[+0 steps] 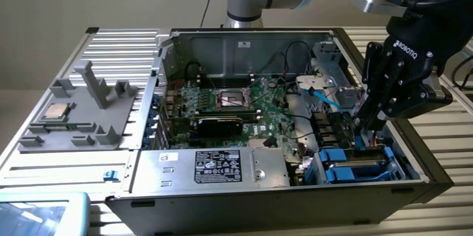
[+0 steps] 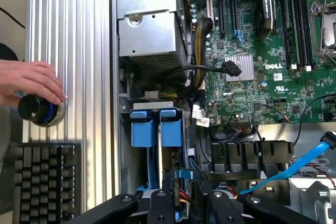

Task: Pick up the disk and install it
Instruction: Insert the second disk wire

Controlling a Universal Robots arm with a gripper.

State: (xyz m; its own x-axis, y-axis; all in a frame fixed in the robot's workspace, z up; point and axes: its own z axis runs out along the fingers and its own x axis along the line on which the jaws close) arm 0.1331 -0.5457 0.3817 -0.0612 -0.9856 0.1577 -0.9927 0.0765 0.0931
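Hand (image 1: 364,128): mine, lowered into the drive bay (image 1: 369,161) at the lower right of the exterior frame; casing reads "ROBOTIQ". My fingers are partly apart.
Disk (image 2: 156,129): sits in the bay just under my hand, blue rails showing as two blue tabs at lower centre of the wrist frame.
Motherboard (image 2: 262,72): "DELL" printed beside a finned heatsink.
Power supply (image 1: 214,167): silver box, black label, text unreadable.
Wrist frame extras: a person's hand (image 2: 29,80) on a black knob (image 2: 39,111), keyboard (image 2: 44,182) below.
Exterior frame extras: processor chip (image 1: 57,112) on a grey holder (image 1: 81,119), left.
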